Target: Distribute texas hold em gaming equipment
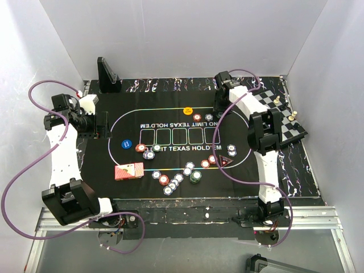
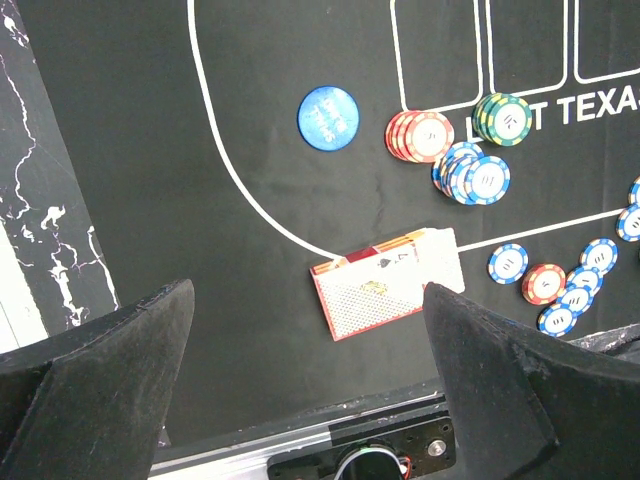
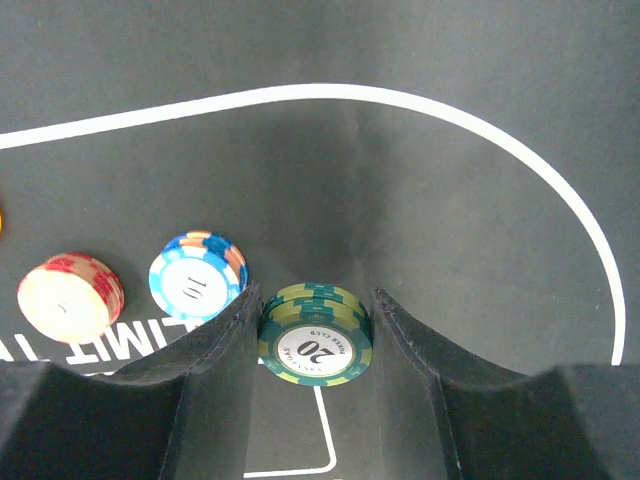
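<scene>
My right gripper [image 3: 316,300] is at the far side of the mat [image 1: 170,108], its jaws closed around a stack of green "20" chips [image 3: 315,338] that rests on the felt. A blue "10" stack [image 3: 195,275] and a red stack [image 3: 68,295] stand just left of it. The yellow button [image 1: 187,109] lies nearby. My left gripper [image 2: 306,300] is open and empty, above the mat's near left. The red-backed cards [image 2: 385,290] lie just beyond its fingertips. Red [image 2: 420,135], green [image 2: 503,118] and blue [image 2: 475,175] stacks and a blue disc [image 2: 327,118] lie farther on.
Loose chips [image 1: 173,181] and a dark triangular marker [image 1: 226,162] lie on the mat's near middle. The chessboard [image 1: 284,116] sits at the far right under the right arm. A black stand [image 1: 107,74] is at the far left corner. White walls enclose the table.
</scene>
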Controlling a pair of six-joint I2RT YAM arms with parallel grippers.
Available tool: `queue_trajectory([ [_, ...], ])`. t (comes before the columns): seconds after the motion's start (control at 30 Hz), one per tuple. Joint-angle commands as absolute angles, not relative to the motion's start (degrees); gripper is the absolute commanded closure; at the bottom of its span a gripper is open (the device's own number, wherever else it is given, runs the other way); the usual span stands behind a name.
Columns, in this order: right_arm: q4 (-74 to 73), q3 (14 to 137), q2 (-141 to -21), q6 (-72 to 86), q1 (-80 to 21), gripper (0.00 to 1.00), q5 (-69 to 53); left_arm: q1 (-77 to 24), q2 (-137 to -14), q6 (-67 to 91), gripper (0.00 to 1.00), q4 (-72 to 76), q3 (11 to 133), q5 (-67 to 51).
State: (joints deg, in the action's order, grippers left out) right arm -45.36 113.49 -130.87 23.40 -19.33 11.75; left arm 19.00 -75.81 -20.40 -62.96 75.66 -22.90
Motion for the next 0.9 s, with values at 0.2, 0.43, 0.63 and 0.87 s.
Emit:
queue_trajectory([
  [0.2,-49.0,117.8,-132.5,23.5,-18.8,0.22,10.1,19.2,-74.4,-20.7,0.00,-63.0,77.2,-22.9],
  [0.43,-50.1,115.0,-124.6,24.1,-19.6,0.14,12.1,19.2,-73.2,-20.7,0.00,-63.2,77.1,-23.4],
  [0.63,-48.5,105.2,-111.9,24.2,-25.3,0.13,14.7,19.2,-72.2,-20.6,0.00,-63.5,77.0,-23.6],
  [0.87,-47.6,87.7,-98.9,25.6,-40.4,0.11,15.1,19.2,-70.8,-20.2,0.00,-63.8,76.5,-23.9],
])
